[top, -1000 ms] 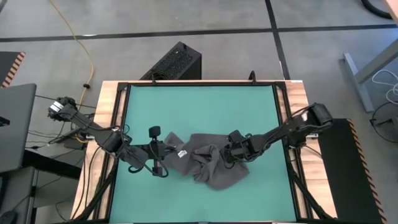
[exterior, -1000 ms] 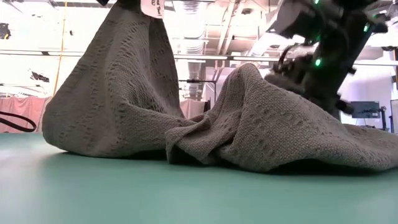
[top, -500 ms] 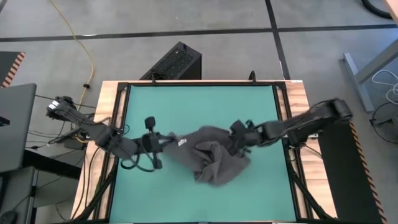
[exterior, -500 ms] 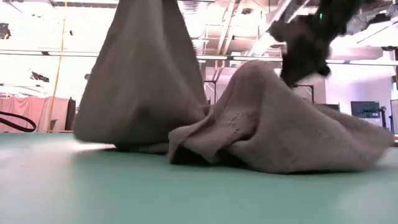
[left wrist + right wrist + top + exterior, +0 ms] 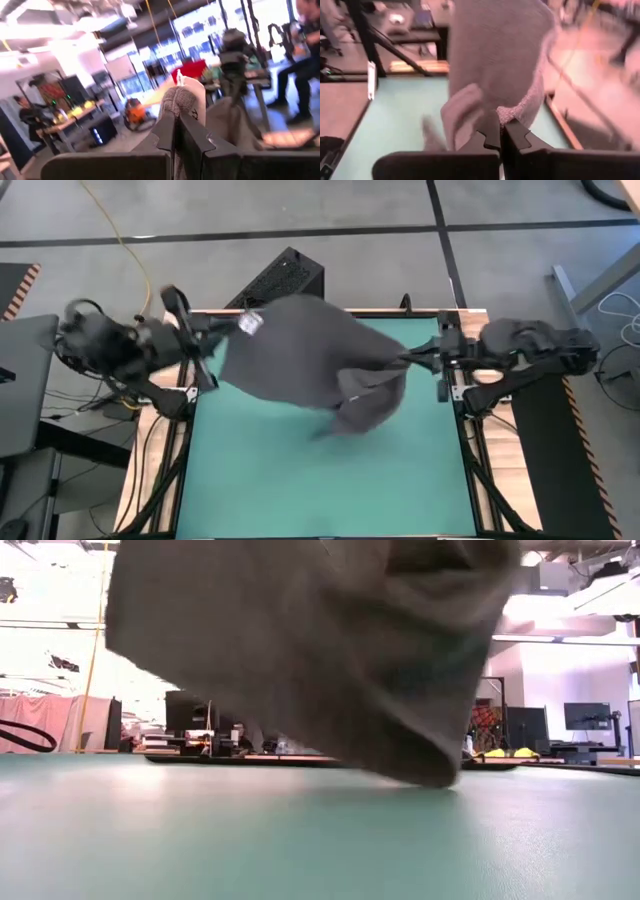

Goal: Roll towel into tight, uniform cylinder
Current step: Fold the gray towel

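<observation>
Both end effectors grip the towel (image 5: 300, 355): the left end effector (image 5: 218, 328) near the counter's (image 5: 300, 480) far-left corner, the right end effector (image 5: 415, 360) at its right edge. Best lower it evenly, taut and flat, before rolling.

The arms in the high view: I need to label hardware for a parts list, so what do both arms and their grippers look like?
Both are dark, near-black jointed arms with bundled black cables along their links. The left gripper and right gripper each end in two flat black fingers with stepped, notched inner edges, mounted on a wide dark crossbar. No coloured markings show on either.
</observation>
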